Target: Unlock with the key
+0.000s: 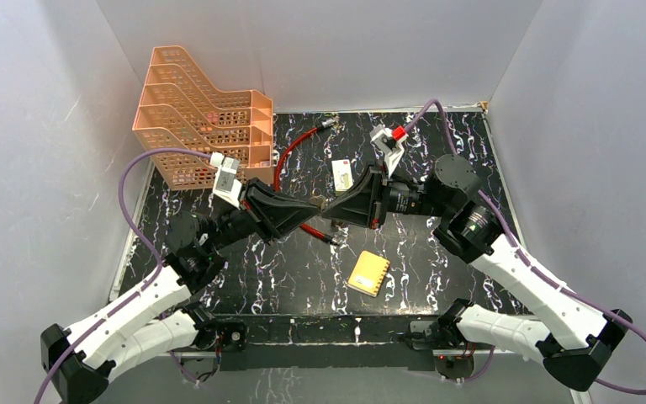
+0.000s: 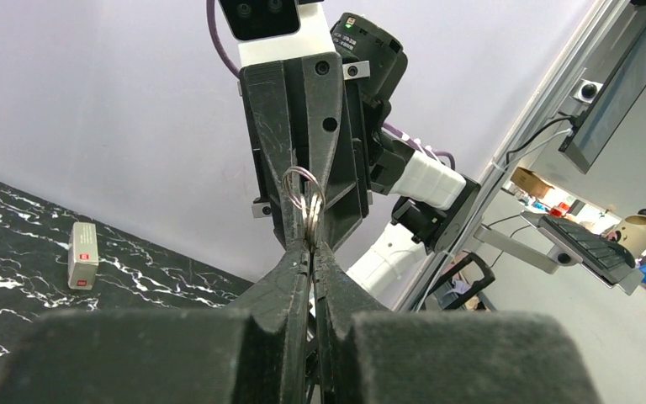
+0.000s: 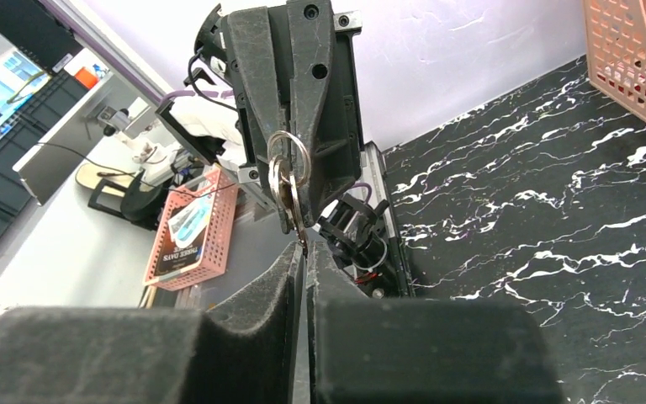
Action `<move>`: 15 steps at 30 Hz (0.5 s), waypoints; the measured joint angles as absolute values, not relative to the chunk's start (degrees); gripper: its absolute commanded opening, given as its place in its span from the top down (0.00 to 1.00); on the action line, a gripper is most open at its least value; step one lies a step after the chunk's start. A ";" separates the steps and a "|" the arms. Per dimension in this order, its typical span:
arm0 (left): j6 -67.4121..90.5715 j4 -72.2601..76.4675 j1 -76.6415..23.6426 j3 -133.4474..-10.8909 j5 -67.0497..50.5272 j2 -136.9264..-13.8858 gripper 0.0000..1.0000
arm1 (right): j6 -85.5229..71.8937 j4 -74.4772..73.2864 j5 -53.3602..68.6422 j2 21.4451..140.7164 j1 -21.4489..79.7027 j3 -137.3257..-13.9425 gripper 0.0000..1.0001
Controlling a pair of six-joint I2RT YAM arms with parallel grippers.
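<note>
My two grippers meet tip to tip above the middle of the table. The key (image 3: pixel 293 215) is a thin silvery blade hanging from a steel ring (image 2: pixel 304 192). In the top view it is only a small glint (image 1: pixel 321 203) between the tips. My left gripper (image 2: pixel 309 248) is shut on the key just under the ring. My right gripper (image 3: pixel 303 248) has its pads drawn together on the blade's lower end. A yellow spiral notebook lies flat on the table, nearer the front and right of the grippers.
A red cable loop (image 1: pixel 290 151) curves over the table behind the grippers. A small white box (image 1: pixel 342 174) lies near it. An orange stacked tray rack (image 1: pixel 202 109) fills the back left corner. White walls close in three sides.
</note>
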State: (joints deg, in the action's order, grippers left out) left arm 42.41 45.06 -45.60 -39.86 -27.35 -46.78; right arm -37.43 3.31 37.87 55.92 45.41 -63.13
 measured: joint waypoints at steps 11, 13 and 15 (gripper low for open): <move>42.24 44.95 -45.60 -39.64 -26.96 -45.71 1.00 | -36.77 2.46 36.51 54.13 45.56 -63.16 1.00; 42.11 44.95 -45.60 -39.09 -26.83 -45.06 1.00 | -36.32 1.74 36.05 53.56 45.56 -63.20 1.00; 41.95 44.66 -45.60 -38.76 -26.79 -44.56 1.00 | -35.99 1.28 35.86 53.25 45.56 -63.22 1.00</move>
State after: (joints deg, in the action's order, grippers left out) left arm 41.95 44.66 -45.60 -38.76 -26.79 -44.56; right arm -35.99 1.28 35.86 53.25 45.56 -63.22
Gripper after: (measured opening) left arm 0.017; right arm 0.011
